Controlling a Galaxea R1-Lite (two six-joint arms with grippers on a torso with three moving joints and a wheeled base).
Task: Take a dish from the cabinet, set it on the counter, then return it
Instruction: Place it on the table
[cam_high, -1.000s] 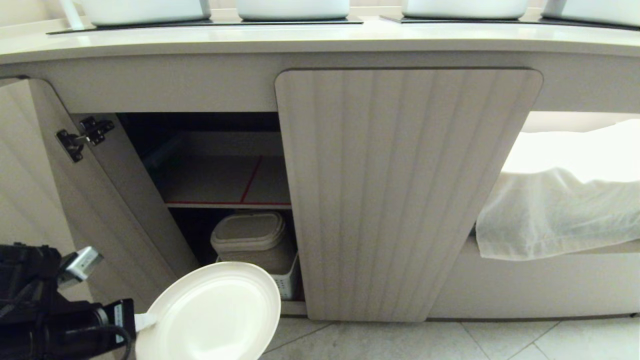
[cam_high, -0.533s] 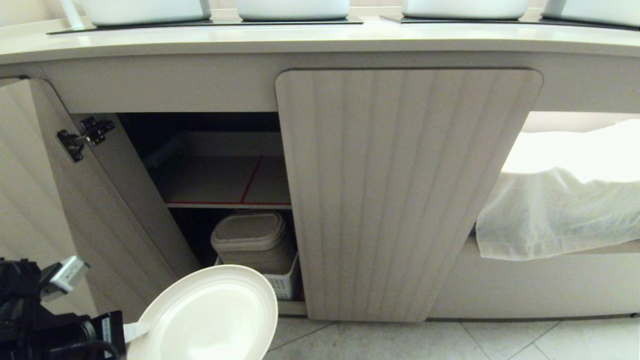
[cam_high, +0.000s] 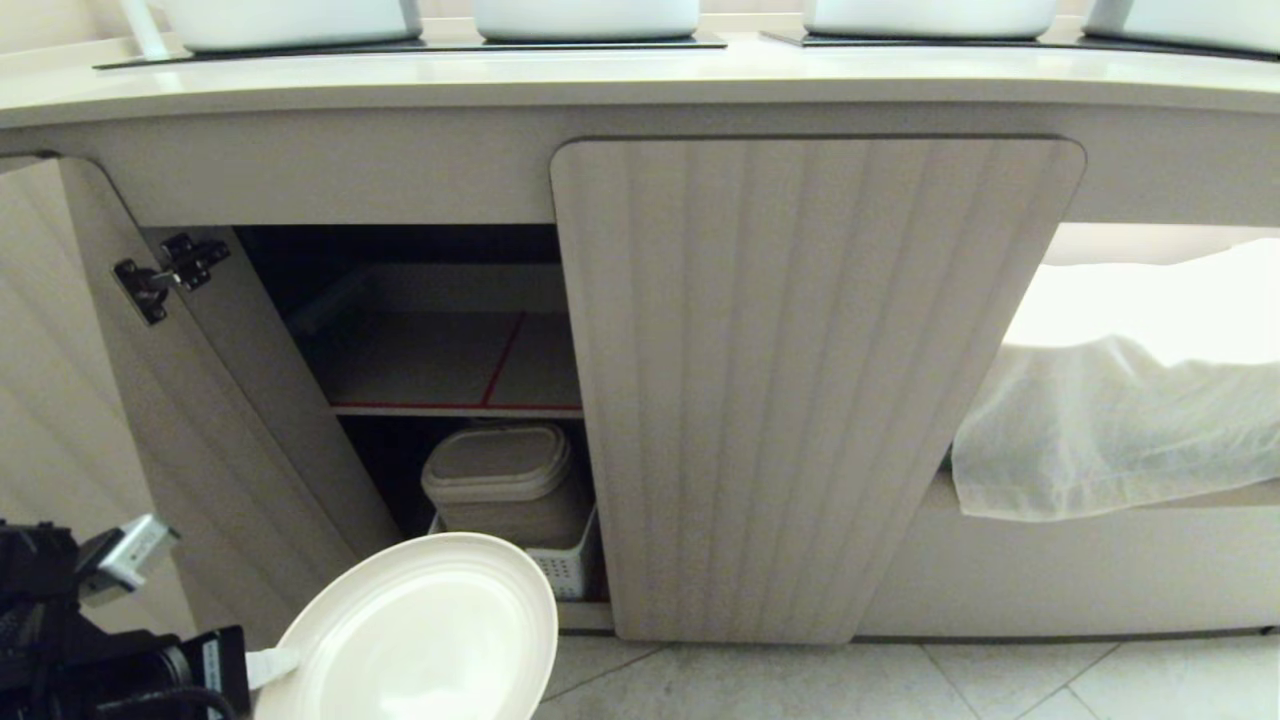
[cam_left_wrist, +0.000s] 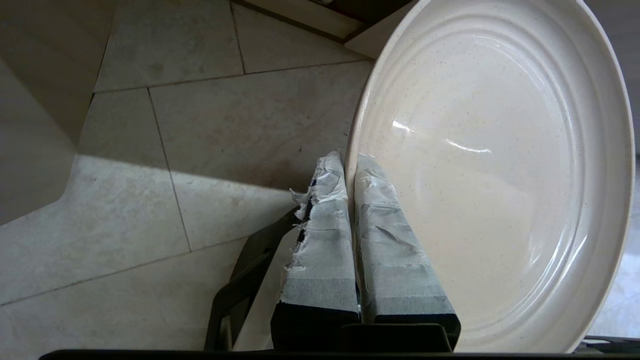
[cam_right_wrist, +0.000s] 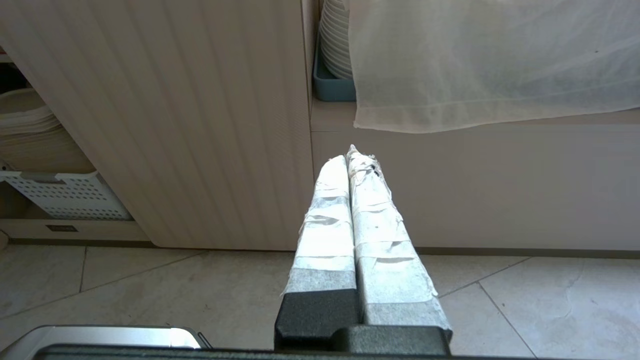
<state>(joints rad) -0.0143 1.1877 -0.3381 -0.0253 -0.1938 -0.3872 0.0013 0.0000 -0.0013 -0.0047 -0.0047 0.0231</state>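
**Plate held low in front of the open cabinet**

In the lower left of the head view, the left gripper (cam_high: 268, 662) has its jaws clamped on the rim of the dish (cam_high: 425, 635), which hangs tilted above the floor tiles (cam_high: 900, 685). Behind it, in the centre left, the cabinet (cam_high: 810, 380) shows its dark inside. The counter (cam_high: 640, 75) runs along the top. The right gripper (cam_right_wrist: 352, 157) has its jaws pressed together on nothing, pointing at the plain panel just right of the fluted door.
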